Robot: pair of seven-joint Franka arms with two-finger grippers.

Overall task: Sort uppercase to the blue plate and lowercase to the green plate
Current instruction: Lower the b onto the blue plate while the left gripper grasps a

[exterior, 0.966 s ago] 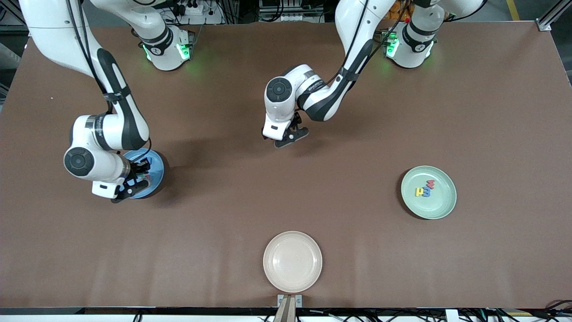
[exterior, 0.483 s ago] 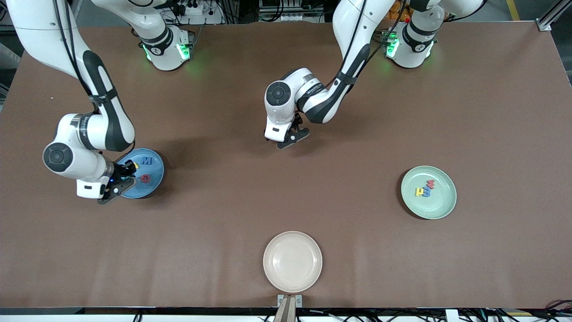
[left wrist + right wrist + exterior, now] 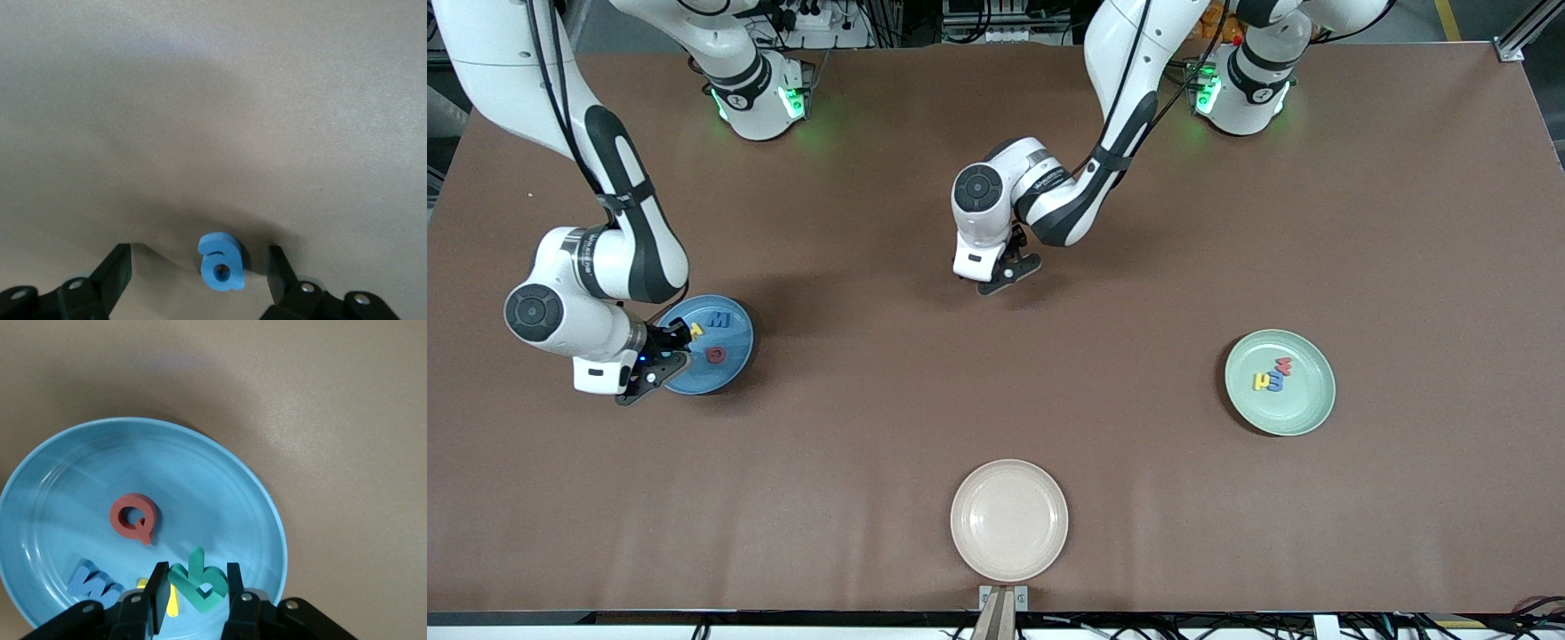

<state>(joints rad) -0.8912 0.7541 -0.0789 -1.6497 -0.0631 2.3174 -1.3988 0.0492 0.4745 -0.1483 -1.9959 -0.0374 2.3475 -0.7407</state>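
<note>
Right gripper (image 3: 195,593) over the blue plate (image 3: 220,493) pinches the green R (image 3: 198,581). Left gripper (image 3: 200,273), fingers wide, straddles the blue a (image 3: 221,262) mid-bench.

brown desk (image 3: 1138,498) carries blue plate (image 3: 734,369) twd right arm's end, green plate (image 3: 1303,413) twd left arm's end, beige plate (image 3: 1009,520) nearest front cam, & small blue letter a (image 3: 221,262) lying flat mid-desk.
</note>
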